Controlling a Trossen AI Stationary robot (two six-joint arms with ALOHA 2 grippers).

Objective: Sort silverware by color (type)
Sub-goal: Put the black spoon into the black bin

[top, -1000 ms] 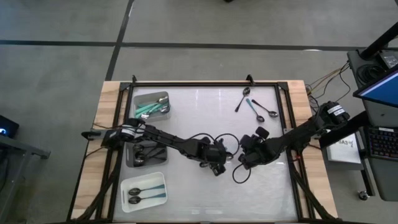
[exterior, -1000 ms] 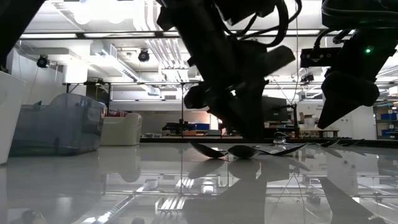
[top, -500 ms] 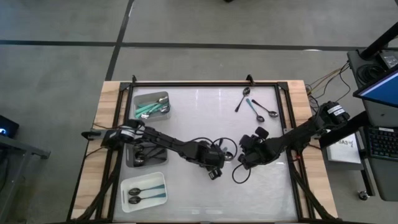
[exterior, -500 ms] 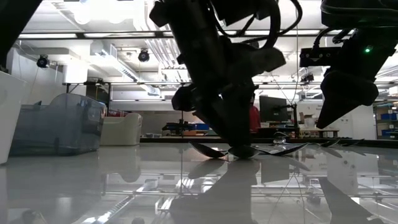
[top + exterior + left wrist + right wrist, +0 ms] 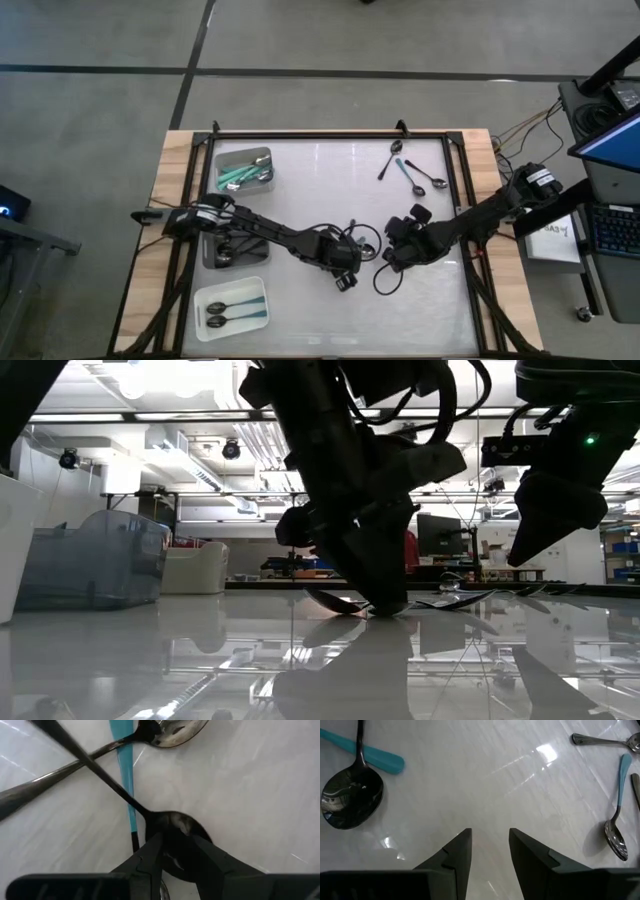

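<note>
Three spoons lie crossed on the white table in the left wrist view: a black-handled spoon [image 5: 100, 770], a teal-handled spoon [image 5: 125, 765] and an all-silver spoon [image 5: 170, 730]. My left gripper [image 5: 177, 840] is open and low over the table's middle [image 5: 343, 278], its fingers astride the black-handled spoon's bowl. My right gripper [image 5: 392, 262] hovers open just to the right over bare table [image 5: 490, 832], with another spoon's bowl [image 5: 352, 797] off to one side. Three more spoons [image 5: 412, 175] lie at the far right. My left gripper's fingers [image 5: 152, 852] stand at the two sides of the black-handled spoon's bowl [image 5: 175, 827], coming steeply from above. The bowl lies flat on the table. Whether the fingers touch it, I cannot tell.
Three trays stand along the table's left side: a grey one with teal spoons [image 5: 262, 152], a dark one with dark spoons [image 5: 208, 262] and a white one with spoons [image 5: 262, 318]. A cable loop [image 5: 385, 282] lies by the right gripper. A black frame edges the table.
My left gripper has sunk toward the table and shifted slightly toward the table's near left, tipping a little steeper, down around the black-handled spoon's bowl. The spoons have stayed in place.
</note>
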